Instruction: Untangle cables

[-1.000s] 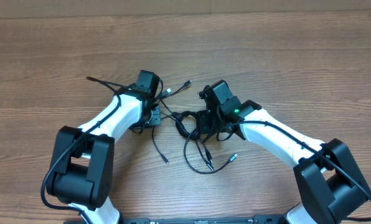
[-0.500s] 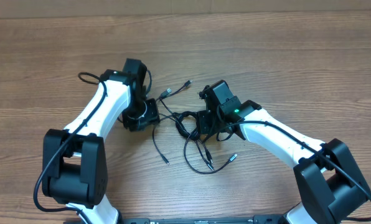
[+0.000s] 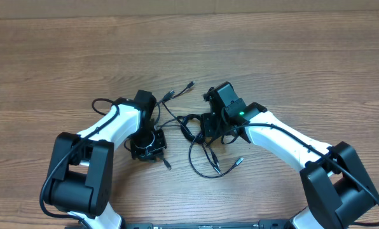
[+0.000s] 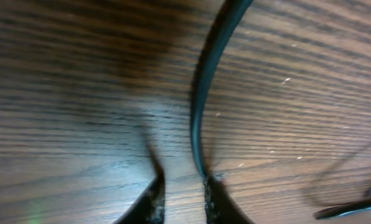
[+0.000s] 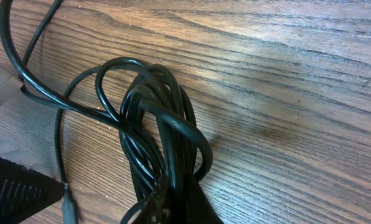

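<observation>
No legible text, label, brand, number or sign on anything in view.

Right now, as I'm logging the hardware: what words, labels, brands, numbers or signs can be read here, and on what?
None can be read. No text shows on the cables, the left arm, the right arm or the table.
The green light on the right arm bears no characters.

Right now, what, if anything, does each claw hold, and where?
Right claw shut on the cables at their knotted coil. Left claw: a strand runs to one finger, but a grip cannot be told.
</observation>
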`<action>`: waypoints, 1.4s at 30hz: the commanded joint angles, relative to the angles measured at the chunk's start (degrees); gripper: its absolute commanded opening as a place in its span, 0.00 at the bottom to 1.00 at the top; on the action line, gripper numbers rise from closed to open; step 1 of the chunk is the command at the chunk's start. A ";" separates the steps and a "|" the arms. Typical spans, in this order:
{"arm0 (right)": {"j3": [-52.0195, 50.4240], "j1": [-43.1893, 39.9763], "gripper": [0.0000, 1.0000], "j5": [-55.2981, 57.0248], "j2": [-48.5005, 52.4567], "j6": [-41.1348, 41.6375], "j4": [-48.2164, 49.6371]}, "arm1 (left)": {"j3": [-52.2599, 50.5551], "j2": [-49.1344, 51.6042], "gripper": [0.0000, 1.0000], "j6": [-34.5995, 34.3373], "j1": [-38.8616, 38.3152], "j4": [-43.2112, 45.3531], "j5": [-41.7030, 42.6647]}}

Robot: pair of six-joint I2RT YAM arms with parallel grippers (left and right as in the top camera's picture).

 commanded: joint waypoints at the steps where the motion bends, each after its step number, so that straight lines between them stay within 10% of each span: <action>1: 0.42 -0.22 0.04 0.17 -0.52 -0.02 0.15 | -0.92 1.29 0.04 1.46 0.07 1.62 -2.86; 12: 0.42 -0.24 0.04 0.20 -0.52 0.17 0.31 | 12.28 1.27 0.04 -9.64 1.86 -16.11 -34.77; 20: 0.42 -0.22 0.04 0.17 -0.52 0.17 0.00 | 16.72 1.29 0.15 9.05 1.77 -16.83 -5.79; 23: 0.42 -0.22 0.04 0.17 -0.52 0.17 -0.02 | 15.63 1.29 0.50 9.16 1.05 -18.64 -5.79; 42: 0.42 -0.22 0.04 0.17 -0.52 0.20 -0.02 | 0.48 1.29 0.49 2.73 -3.19 -2.25 -5.84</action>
